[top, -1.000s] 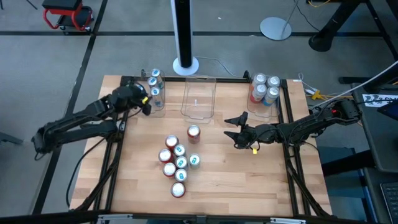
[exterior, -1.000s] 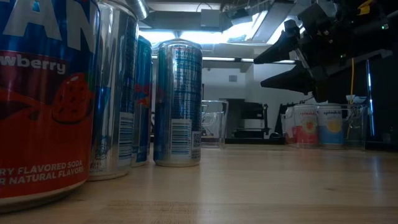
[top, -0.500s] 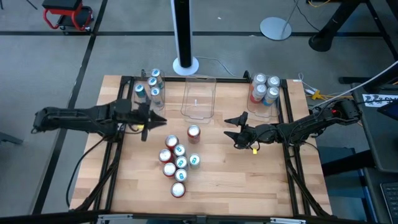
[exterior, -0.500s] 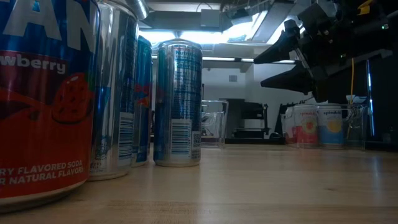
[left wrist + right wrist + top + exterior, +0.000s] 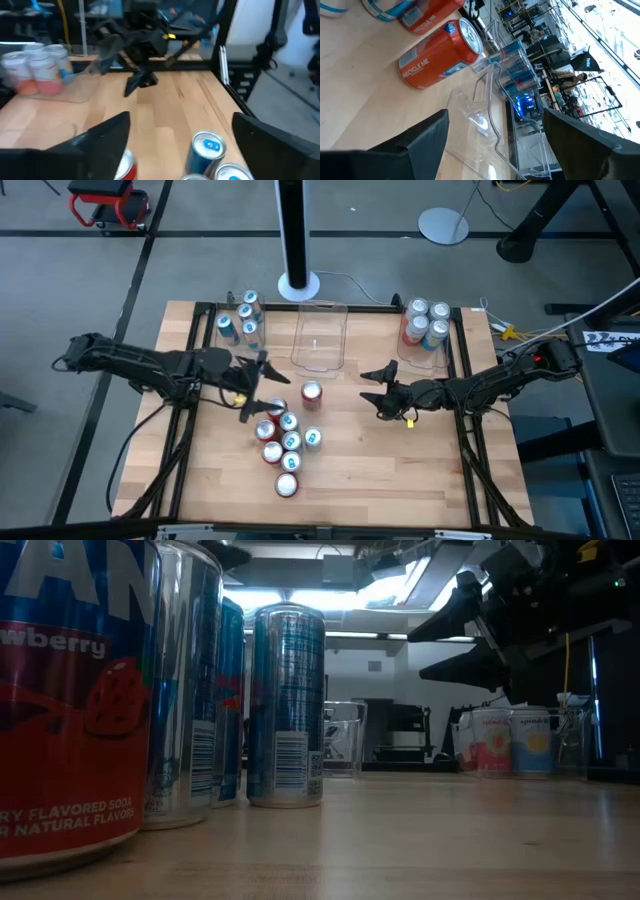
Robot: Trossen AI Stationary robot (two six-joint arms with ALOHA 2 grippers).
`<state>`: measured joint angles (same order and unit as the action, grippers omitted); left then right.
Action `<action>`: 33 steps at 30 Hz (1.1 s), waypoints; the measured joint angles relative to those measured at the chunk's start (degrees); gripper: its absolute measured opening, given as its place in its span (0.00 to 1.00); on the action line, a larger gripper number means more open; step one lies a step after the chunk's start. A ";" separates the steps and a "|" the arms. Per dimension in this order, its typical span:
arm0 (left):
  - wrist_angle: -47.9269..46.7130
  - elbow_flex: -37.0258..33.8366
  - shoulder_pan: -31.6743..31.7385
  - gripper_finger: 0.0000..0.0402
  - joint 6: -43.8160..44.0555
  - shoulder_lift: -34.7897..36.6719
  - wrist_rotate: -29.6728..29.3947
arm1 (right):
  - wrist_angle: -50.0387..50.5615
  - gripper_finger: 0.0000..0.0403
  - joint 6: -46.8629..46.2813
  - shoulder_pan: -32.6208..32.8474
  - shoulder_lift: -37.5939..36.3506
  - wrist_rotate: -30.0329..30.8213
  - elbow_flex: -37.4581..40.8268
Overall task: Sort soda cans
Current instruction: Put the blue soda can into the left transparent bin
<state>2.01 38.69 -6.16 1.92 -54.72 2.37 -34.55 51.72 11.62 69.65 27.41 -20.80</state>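
A red can (image 5: 440,52) reads "RECYCLE ME"; another red can (image 5: 70,700) reads "FLAVORED SODA".

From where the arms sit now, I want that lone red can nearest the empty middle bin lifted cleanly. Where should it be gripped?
Grip the red can round its upright body below the silver top. Come from the right tool's open side: bare table lies there, while other cans crowd its near-left.

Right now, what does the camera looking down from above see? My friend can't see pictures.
Two dark robot arms reach over a wooden table toward a cluster of soda cans. The left gripper and right gripper are open.
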 joint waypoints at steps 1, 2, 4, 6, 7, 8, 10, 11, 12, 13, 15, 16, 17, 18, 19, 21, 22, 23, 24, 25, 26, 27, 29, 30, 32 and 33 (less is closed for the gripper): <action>-1.89 2.42 -0.71 0.87 -1.17 -1.85 -0.03 | 0.06 0.80 0.00 0.00 0.00 -0.01 0.00; -4.52 5.06 -1.34 0.89 -2.01 -3.65 0.00 | 0.07 0.80 0.00 0.00 0.00 -0.01 0.00; -10.98 10.56 -2.25 0.92 -3.95 -7.13 -0.10 | 0.14 0.80 0.00 0.00 0.00 -0.01 0.00; -17.49 15.99 -2.82 0.93 -5.37 -10.36 -1.02 | 0.18 0.80 0.00 0.00 0.00 -0.01 0.00; -21.04 18.48 -3.01 0.94 -5.89 -11.85 -1.72 | 0.23 0.80 0.00 0.00 0.02 -0.01 0.00; -24.54 20.81 -3.14 0.94 -6.62 -13.13 -2.03 | 0.33 0.80 0.00 0.00 0.02 -0.01 0.00; -30.47 24.52 -3.25 0.93 -8.06 -15.49 -2.32 | 0.53 0.80 0.00 0.00 0.02 -0.01 0.00; -32.95 25.81 -3.25 0.93 -8.53 -16.44 -2.34 | 0.58 0.80 0.00 0.00 0.02 -0.01 0.00; -34.73 26.72 -3.25 0.92 -9.08 -17.27 -2.32 | 0.82 0.80 0.00 0.00 0.02 -0.01 0.00; -35.99 27.20 -3.27 0.92 -9.78 -18.01 -2.32 | 1.18 0.80 0.00 0.00 0.02 -0.02 0.00; -38.28 27.34 -3.27 0.92 -10.95 -19.24 -2.29 | 1.80 0.80 0.01 0.00 0.02 -0.01 0.00; -39.27 27.33 -3.26 0.92 -11.41 -19.96 -2.31 | 1.89 0.80 0.01 0.00 0.02 -0.01 0.00; -40.06 27.33 -3.26 0.93 -11.65 -20.62 -2.30 | 1.87 0.80 0.00 0.00 0.02 -0.03 0.00; -40.72 27.33 -3.27 0.93 -11.65 -21.44 -2.29 | 1.87 0.80 0.01 0.00 0.02 -0.01 0.00; -41.08 27.32 -3.27 0.93 -11.66 -22.23 -2.29 | 1.87 0.80 0.00 0.00 0.02 -0.03 0.00; -41.10 27.31 -3.43 0.92 -11.73 -23.71 -2.30 | 1.85 0.80 0.01 0.00 0.02 -0.04 0.00; -41.21 27.31 -3.61 0.92 -11.90 -24.40 -2.30 | 1.80 0.80 0.00 0.00 0.02 -0.01 0.00; -41.49 27.31 -3.62 0.91 -12.36 -25.15 -2.29 | 1.86 0.80 0.00 0.00 0.02 -0.03 0.00; -41.75 27.31 -3.62 0.91 -12.71 -25.87 -2.29 | 1.87 0.80 0.00 0.00 0.02 -0.01 0.00; -42.08 27.31 -3.65 0.91 -12.87 -26.48 -2.27 | 1.84 0.80 0.00 0.00 0.02 -0.01 0.00; -42.40 27.31 -3.65 0.91 -12.86 -27.01 -2.23 | 1.87 0.80 0.01 0.00 0.02 -0.01 0.00; -42.39 27.31 -3.65 0.91 -12.81 -27.47 -2.23 | 1.88 0.80 0.00 0.00 0.02 -0.01 0.00; -42.57 27.31 -3.64 0.90 -12.83 -27.79 -2.22 | 1.71 0.80 0.00 0.00 0.37 -0.01 0.00; -42.54 27.31 -3.62 0.90 -12.74 -28.02 -2.12 | 1.59 0.80 0.00 0.00 0.72 -0.02 0.00; -42.66 27.31 -3.62 0.90 -12.29 -28.12 -1.22 | 1.73 0.80 0.00 0.00 1.45 -0.01 0.00; -42.75 27.31 -3.65 0.90 -11.77 -28.13 -0.76 | 1.18 0.80 0.00 0.00 2.04 -0.01 0.00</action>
<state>-40.74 66.00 -9.80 -9.86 -82.85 1.61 -33.38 51.72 11.62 71.69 27.40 -20.80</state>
